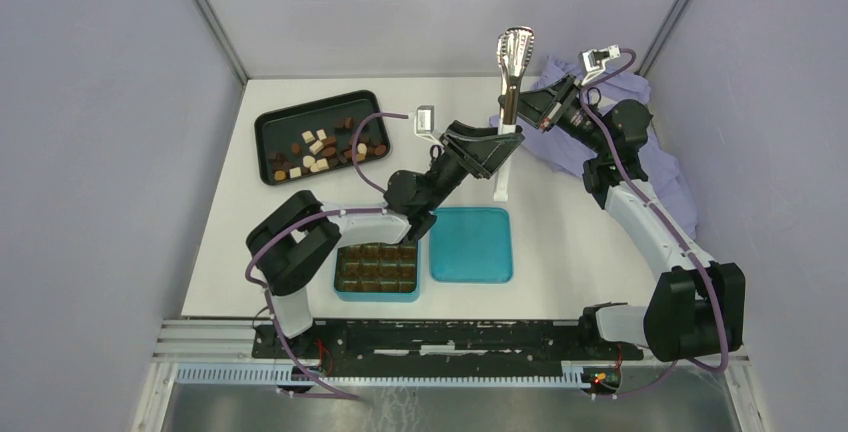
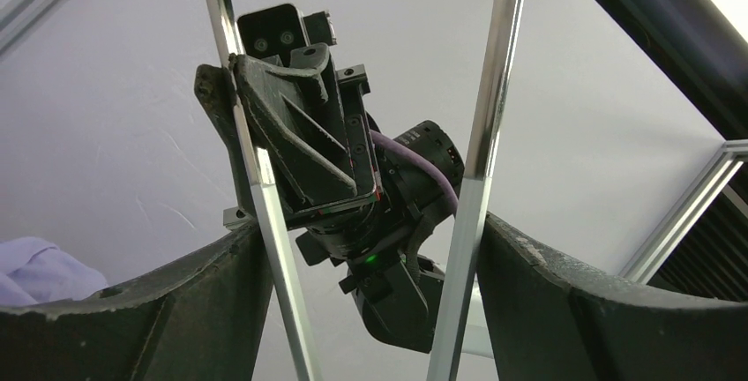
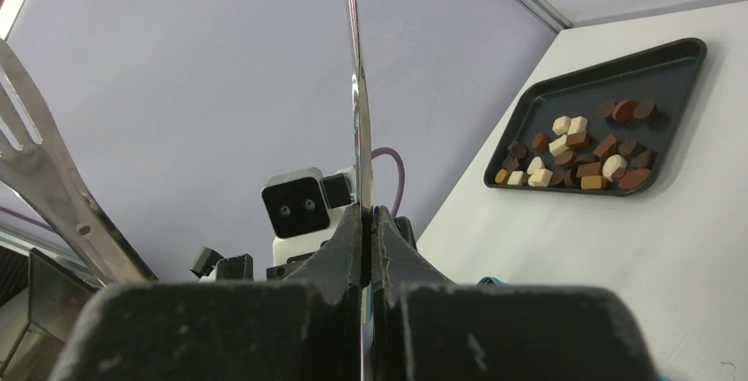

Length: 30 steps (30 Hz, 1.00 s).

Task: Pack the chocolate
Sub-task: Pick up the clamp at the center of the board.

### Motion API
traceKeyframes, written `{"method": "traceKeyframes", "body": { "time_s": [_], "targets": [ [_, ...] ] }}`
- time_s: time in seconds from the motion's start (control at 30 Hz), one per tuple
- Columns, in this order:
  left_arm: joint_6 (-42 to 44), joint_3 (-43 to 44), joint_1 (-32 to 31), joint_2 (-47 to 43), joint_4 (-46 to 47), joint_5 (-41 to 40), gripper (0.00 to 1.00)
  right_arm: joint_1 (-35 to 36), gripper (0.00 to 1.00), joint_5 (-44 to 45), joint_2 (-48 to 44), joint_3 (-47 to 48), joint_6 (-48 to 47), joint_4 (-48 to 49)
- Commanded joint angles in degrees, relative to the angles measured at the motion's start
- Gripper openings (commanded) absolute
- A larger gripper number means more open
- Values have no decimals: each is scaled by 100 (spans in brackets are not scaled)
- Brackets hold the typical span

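tongs [image 1: 515, 52] are pinched in the right gripper [image 3: 369, 220] and straddled by the wide-spread left gripper [image 2: 370, 227], actual grip can't be told.

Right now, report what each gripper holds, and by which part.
The right gripper is shut on one leg of the metal tongs, below the head. The left gripper stands wide around both legs lower down; whether it grips them cannot be told.

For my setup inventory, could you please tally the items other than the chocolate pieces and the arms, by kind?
black tray: 1
teal box: 1
teal lid: 1
metal tongs: 1
purple cloth: 1
Total: 5
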Motion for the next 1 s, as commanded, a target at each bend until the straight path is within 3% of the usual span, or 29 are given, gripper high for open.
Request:
{"method": "traceKeyframes", "body": {
  "time_s": [0.0,0.97],
  "targets": [
    [166,-66,-19,-328,658,-320,85,-24,0,110,-96,190,79,461],
    [453,228,-142,-65,649,-207,82,-5,0,472,-26,-45,14,299]
  ]
}}
